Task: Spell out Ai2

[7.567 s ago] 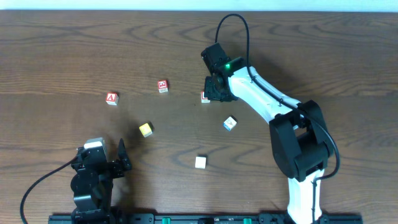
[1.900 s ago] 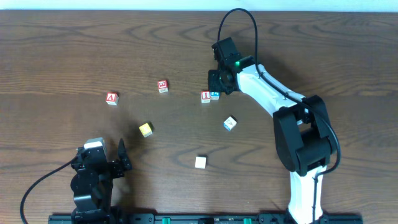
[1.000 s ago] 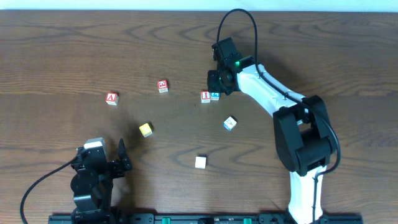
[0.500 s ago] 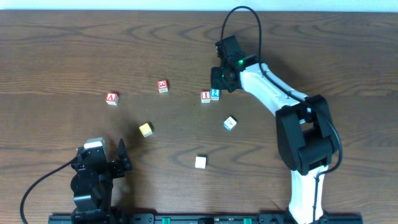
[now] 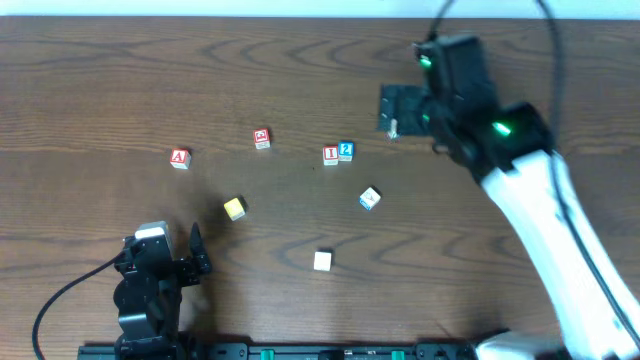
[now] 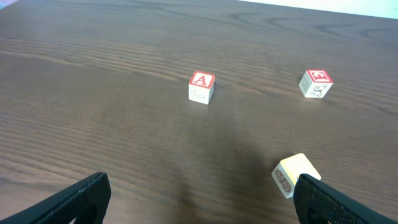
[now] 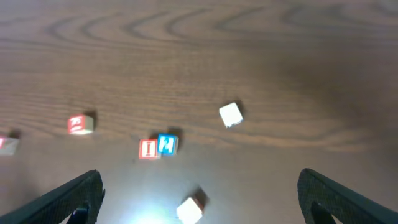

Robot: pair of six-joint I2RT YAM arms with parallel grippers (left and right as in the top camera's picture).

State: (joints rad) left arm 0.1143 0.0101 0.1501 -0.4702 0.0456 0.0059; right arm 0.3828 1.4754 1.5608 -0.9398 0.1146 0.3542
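The "I" cube [image 5: 330,155] and blue "2" cube [image 5: 346,151] touch; the "A" cube [image 5: 179,158] lies well apart. Left claw [image 6: 202,182] and right claw [image 7: 199,177] are both spread.

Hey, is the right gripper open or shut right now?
Open. In the right wrist view the right gripper shows its fingers wide apart, holding nothing, well above the blue 2 cube.

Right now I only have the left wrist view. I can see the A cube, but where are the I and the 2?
Observer: The I cube and the 2 cube sit side by side, I left of 2, off to the right of the A cube.
Operator: Is the right tool on them?
Observer: No, it hovers beyond them, open and empty.
Operator: Anything close by?
Observer: A white-and-blue cube, apart, nearer the robot.
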